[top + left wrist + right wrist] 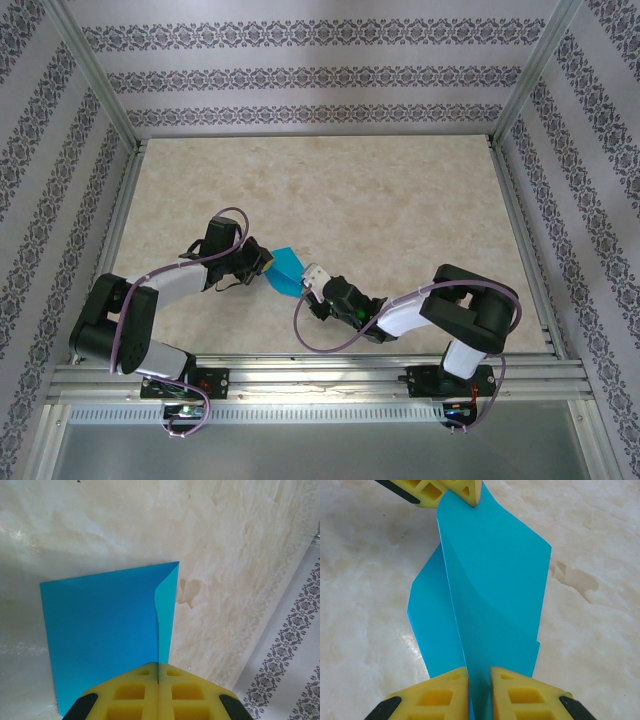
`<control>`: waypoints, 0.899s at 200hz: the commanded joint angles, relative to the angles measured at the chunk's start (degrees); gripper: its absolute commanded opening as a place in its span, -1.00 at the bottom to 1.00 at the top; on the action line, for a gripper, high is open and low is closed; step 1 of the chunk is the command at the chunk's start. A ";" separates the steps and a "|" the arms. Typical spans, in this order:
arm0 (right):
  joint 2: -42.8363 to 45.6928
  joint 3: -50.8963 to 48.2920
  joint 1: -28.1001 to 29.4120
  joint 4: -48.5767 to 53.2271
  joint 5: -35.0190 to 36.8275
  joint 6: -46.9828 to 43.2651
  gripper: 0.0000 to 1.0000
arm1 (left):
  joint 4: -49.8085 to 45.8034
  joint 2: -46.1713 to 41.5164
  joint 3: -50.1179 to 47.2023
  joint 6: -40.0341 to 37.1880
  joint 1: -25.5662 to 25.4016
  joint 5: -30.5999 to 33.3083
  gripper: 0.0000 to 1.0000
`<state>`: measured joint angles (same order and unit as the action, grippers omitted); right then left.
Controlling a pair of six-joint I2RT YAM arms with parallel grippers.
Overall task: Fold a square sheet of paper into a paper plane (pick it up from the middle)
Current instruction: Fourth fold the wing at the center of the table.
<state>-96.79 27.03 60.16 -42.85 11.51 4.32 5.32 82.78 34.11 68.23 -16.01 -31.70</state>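
Item: paper (285,270), teal, held off the tabletop (400,200) near its near edge, left of centre.
left gripper (158,680): pads together, clamped on paper.
right gripper (480,680): part open around the opposite end.
Progress: early. One lengthwise fold seems made; nose and wing folds still outstanding.

Hidden behind left hand (158,672) — lower edge of paper (100,630); hand itself cropped

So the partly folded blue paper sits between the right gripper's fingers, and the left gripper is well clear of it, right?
Not quite. The left gripper is not clear of it: the left wrist view shows it shut on one edge of the blue paper. The paper does sit between the fingers of the right gripper.
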 commanded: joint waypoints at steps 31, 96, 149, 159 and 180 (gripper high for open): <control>0.42 -0.04 0.57 -0.04 -1.44 1.61 -0.69 | 0.13 -1.04 0.97 0.31 0.66 -0.38 -1.00; 0.99 0.83 0.64 -0.04 -2.58 2.66 -0.61 | -0.14 -1.21 0.80 0.15 0.58 -0.12 -1.00; 1.54 -0.08 0.74 -1.99 -2.93 3.20 -0.59 | -0.11 -1.23 0.73 0.15 0.55 0.02 -1.00; 1.28 0.12 0.74 -1.38 -2.89 3.29 -0.59 | -0.18 -1.22 0.87 0.05 0.55 0.06 -1.00; 1.77 0.03 0.90 -1.56 -2.97 3.59 -0.58 | -0.26 -1.20 0.91 0.04 0.55 -0.21 -1.00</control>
<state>-96.68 27.05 60.25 -43.07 9.54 6.28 5.30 82.76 34.11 68.23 -16.01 -31.68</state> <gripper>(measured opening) 0.207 0.062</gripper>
